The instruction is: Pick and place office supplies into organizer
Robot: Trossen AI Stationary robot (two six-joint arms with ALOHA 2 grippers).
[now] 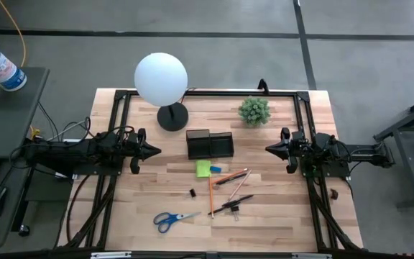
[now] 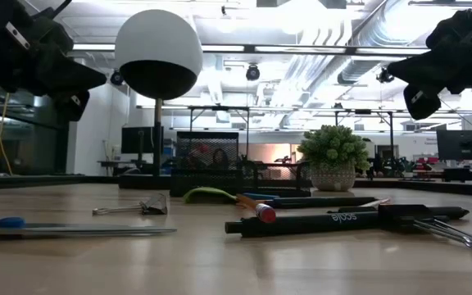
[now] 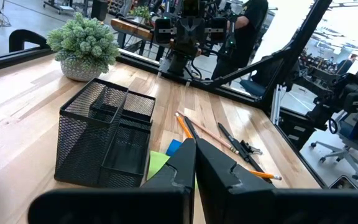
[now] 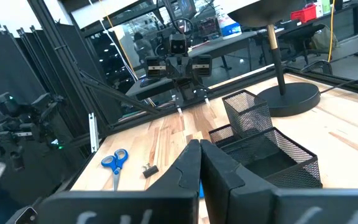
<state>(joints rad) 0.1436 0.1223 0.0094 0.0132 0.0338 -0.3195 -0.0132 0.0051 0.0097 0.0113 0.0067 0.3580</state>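
Fingers of both grippers are clenched together with nothing between them: the left gripper point(image 1: 155, 151) hangs above the table's point(image 1: 279, 216) left side and the right gripper point(image 1: 270, 149) above its right side, tips pointing at each other across the organizer point(image 1: 209, 144).

That organizer, a dark mesh box, stands near the middle of the table, between the 2 grippers. From the left wrist view its compartments point(image 3: 107, 127) look empty, though the mesh hides the very bottom.

All the supplies lie on the table in front of the organizer. A lime-green sticky-note pad point(image 1: 203, 168) sits just beside its front wall, with a small blue block point(image 1: 215, 169) touching the pad. Orange and dark pencils and pens point(image 1: 230, 188) are scattered and crossing farther out. A tiny black clip point(image 1: 191, 193) lies apart from them, and blue-handled scissors point(image 1: 172, 219) rest near the front edge.

Behind the organizer stand a white globe lamp point(image 1: 162, 79) and a small potted plant point(image 1: 254, 111).
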